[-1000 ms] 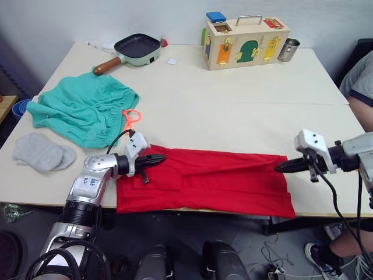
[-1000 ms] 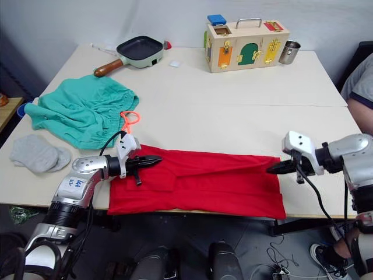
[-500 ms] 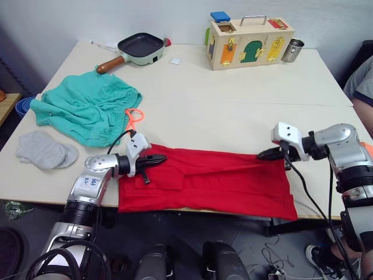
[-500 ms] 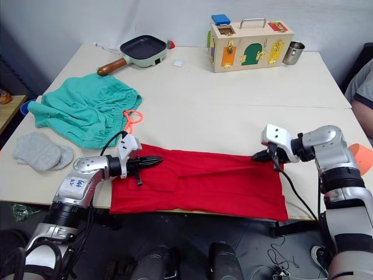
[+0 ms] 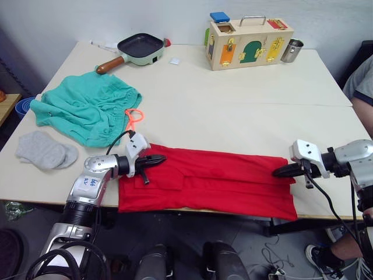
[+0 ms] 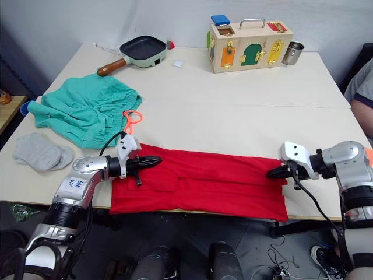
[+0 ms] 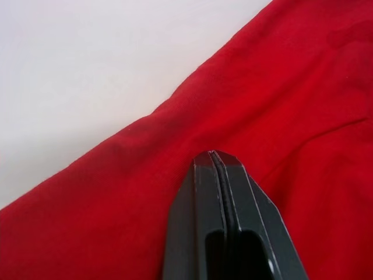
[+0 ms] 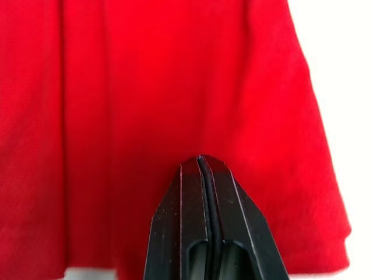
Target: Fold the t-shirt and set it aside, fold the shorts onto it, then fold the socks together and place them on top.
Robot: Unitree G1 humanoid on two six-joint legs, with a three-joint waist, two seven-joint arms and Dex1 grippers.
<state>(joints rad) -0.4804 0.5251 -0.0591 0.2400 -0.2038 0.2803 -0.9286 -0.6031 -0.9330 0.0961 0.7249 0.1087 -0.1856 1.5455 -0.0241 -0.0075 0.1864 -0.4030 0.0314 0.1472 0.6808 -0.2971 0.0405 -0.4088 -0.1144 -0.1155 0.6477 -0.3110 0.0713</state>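
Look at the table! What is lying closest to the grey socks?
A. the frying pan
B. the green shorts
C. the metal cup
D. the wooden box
B: the socks lie near the table's left edge, with the shorts right beside them; the pan, box and cup stand along the far side.

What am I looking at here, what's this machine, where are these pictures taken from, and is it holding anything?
It's a two-armed humanoid robot at a table. Two pictures come from its head cameras, two from cameras on its wrists. A long red t-shirt lies along the near edge. The left gripper and the right gripper rest at its two ends, fingers shut, with no cloth visibly pinched. Teal shorts and grey socks wait nearby; a pan and a wooden box sit farther back.
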